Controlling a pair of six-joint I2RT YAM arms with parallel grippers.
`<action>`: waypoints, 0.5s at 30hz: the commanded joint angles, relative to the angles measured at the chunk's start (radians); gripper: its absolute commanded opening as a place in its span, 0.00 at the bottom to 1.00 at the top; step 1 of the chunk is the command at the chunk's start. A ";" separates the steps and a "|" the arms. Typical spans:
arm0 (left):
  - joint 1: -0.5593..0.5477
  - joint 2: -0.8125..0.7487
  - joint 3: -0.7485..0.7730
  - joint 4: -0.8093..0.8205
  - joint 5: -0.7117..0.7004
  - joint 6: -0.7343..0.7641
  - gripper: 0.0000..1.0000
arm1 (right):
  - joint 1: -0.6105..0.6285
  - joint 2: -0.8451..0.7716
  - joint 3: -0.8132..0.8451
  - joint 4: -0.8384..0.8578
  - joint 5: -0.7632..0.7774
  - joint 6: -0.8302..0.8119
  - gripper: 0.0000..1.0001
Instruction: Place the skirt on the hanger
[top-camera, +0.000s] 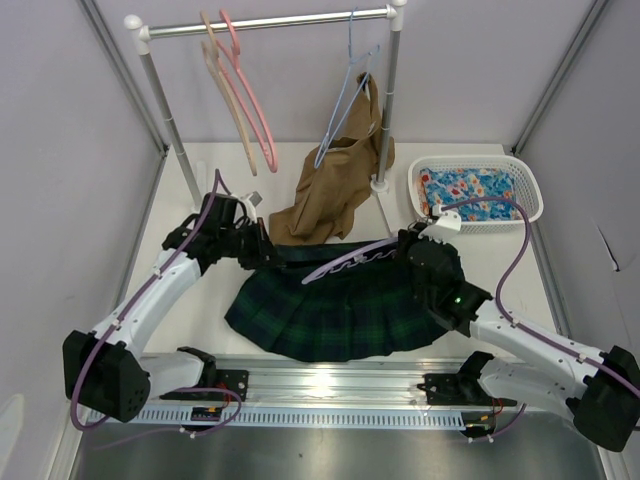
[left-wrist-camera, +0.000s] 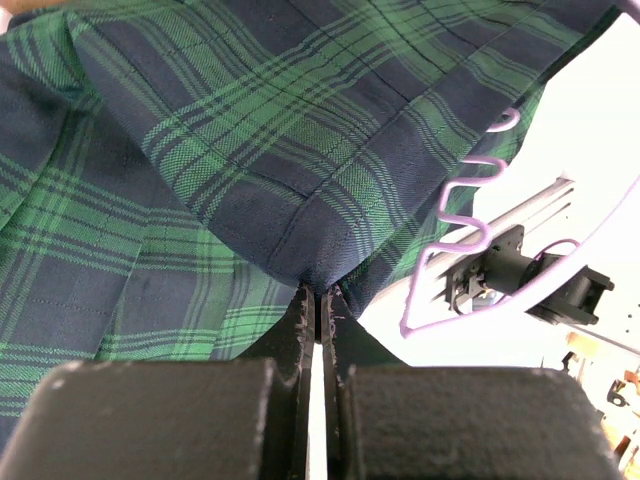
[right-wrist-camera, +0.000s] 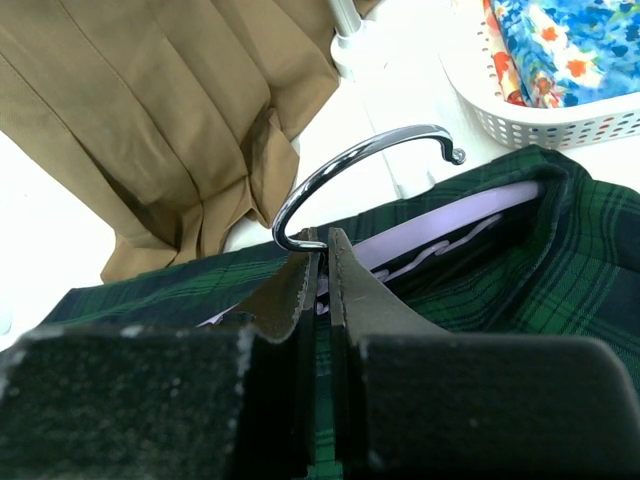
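Left tool (left-wrist-camera: 318, 298) pinched shut on green-navy plaid pleated skirt (top-camera: 330, 312); right tool (right-wrist-camera: 320, 262) clamped on pale lavender wavy plastic hanger (top-camera: 352, 262) near hook (right-wrist-camera: 350, 165). Mid-threading, I reckon; next: stretch waistband (right-wrist-camera: 560, 175) over free end.

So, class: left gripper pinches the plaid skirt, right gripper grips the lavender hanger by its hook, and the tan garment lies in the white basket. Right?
Only the last part is wrong: the tan garment hangs from the thin blue hanger on the rail, not in the white basket, as the top external view shows.
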 joint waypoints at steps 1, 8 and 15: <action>0.000 -0.048 0.054 -0.046 0.020 0.020 0.00 | 0.004 0.019 0.043 0.008 0.177 -0.020 0.00; -0.008 -0.064 0.028 -0.060 0.015 0.032 0.00 | -0.004 0.029 0.072 -0.022 0.193 0.018 0.00; -0.014 -0.096 0.011 -0.068 0.014 0.032 0.00 | -0.001 0.053 0.092 -0.026 0.208 0.017 0.00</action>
